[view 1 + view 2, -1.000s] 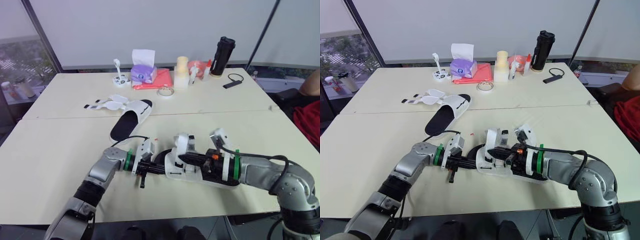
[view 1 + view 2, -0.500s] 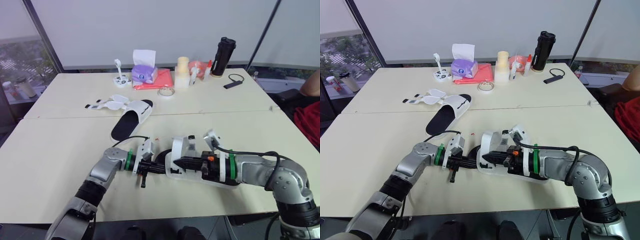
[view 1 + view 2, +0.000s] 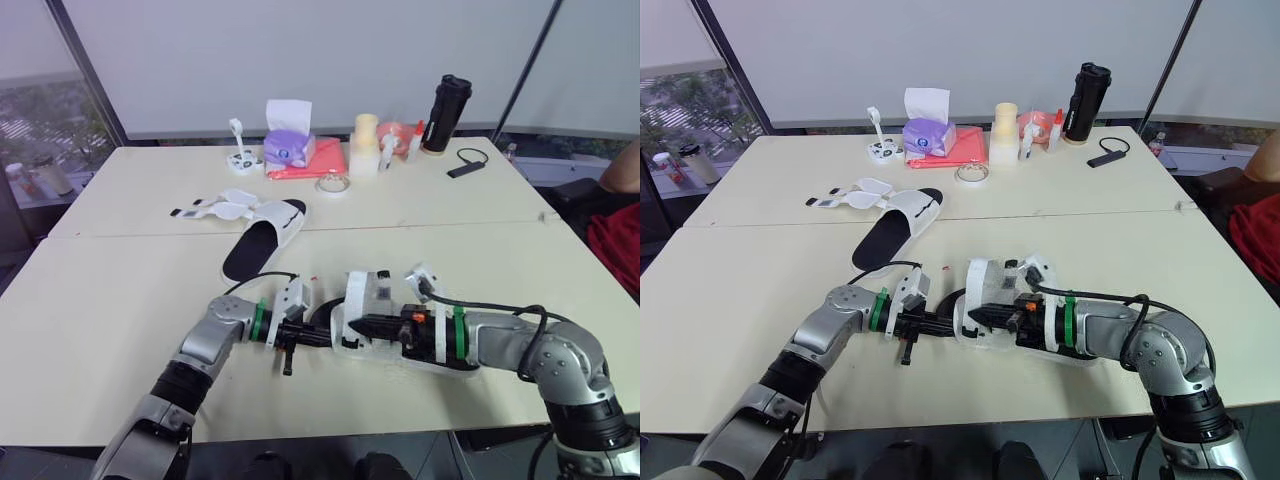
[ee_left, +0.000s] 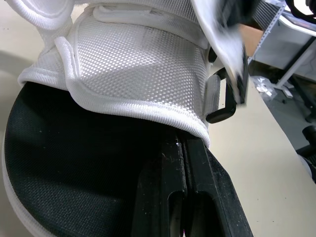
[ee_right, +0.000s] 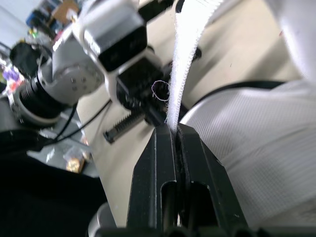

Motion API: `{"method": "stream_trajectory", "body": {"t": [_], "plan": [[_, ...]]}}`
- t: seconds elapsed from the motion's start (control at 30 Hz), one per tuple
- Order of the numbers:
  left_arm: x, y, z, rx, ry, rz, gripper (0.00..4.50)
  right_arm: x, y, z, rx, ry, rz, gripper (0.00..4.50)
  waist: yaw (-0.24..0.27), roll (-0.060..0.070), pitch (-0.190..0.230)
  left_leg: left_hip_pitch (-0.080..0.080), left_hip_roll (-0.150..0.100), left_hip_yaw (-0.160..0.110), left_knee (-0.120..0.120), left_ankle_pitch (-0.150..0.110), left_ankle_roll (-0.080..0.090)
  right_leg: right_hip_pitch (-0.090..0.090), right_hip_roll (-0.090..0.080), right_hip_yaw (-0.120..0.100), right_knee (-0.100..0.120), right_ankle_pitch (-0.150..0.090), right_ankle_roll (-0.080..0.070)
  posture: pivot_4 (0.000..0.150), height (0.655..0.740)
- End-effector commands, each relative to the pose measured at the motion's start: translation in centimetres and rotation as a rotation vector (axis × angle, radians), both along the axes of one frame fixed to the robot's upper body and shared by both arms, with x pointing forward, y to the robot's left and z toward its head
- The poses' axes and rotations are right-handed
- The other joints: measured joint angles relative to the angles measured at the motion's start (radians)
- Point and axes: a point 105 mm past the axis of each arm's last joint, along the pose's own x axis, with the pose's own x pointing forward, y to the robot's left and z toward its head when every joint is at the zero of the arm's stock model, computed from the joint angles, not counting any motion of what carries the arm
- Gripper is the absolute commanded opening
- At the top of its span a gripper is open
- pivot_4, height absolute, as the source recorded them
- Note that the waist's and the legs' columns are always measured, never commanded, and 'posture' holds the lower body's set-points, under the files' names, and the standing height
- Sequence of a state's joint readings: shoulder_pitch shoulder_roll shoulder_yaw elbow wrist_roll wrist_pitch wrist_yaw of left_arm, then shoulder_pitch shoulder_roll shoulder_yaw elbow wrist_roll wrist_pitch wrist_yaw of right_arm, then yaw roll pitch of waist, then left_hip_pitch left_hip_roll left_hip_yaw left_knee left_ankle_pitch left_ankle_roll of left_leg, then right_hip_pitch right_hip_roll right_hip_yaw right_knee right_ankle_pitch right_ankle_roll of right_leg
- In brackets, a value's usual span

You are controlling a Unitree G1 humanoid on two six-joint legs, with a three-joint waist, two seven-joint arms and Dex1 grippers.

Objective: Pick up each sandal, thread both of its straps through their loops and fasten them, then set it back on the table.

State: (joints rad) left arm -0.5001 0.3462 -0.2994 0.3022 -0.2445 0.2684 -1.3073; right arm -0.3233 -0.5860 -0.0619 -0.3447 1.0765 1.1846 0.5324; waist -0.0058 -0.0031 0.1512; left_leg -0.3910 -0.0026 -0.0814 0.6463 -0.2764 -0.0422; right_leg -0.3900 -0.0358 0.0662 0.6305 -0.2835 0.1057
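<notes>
The near sandal [image 3: 395, 345], white with a black insole, lies at the table's front centre between my two grippers. My left gripper [image 3: 318, 338] is shut on the sandal's edge at its left end; in the left wrist view its fingers [image 4: 170, 173] are pressed together under the white mesh upper [image 4: 138, 69]. Coming from the right, my right gripper [image 3: 362, 325] is shut on a white strap [image 5: 186, 59], which it holds over the upper. The second sandal [image 3: 262, 235] lies farther back on the left with its straps [image 3: 205, 210] spread open.
Along the table's far side stand a tissue box [image 3: 288, 145] on a red cloth [image 3: 310, 165], a tape roll [image 3: 331, 183], small bottles [image 3: 363, 143], a black flask [image 3: 447, 113] and a black device with a cable [image 3: 466, 163]. A person in red [image 3: 615, 235] sits at the right edge.
My right gripper has drawn the strap leftward across the sandal's upper, and the raised flap now lies lower. The left gripper has stayed where it was.
</notes>
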Motion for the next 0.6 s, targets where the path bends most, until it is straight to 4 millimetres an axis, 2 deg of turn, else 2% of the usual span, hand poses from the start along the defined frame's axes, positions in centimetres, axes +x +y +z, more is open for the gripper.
{"method": "stream_trajectory", "body": {"t": [0.03, 0.6], "plan": [[-1.0, 0.2, -3.3, 0.097, 0.086, 0.019, 0.0, 0.3, -0.1, 1.3, 0.058, -0.027, -0.008, 0.05, 0.0, 0.0, 0.0, 0.0, 0.0, 0.0, 0.0, 0.0, 0.0, 0.0, 0.0, 0.0, 0.0, 0.0, 0.0, 0.15, 0.74], [-1.0, 0.4, -3.7, 0.11, 0.09, 0.027, 0.0, -0.4, -0.3, -0.9, -0.026, 0.02, 0.008, 0.05, 0.0, 0.0, 0.0, 0.0, 0.0, 0.0, 0.0, 0.0, 0.0, 0.001, 0.0, 0.0, 0.0, 0.0, 0.0, 0.15, 0.74]]}}
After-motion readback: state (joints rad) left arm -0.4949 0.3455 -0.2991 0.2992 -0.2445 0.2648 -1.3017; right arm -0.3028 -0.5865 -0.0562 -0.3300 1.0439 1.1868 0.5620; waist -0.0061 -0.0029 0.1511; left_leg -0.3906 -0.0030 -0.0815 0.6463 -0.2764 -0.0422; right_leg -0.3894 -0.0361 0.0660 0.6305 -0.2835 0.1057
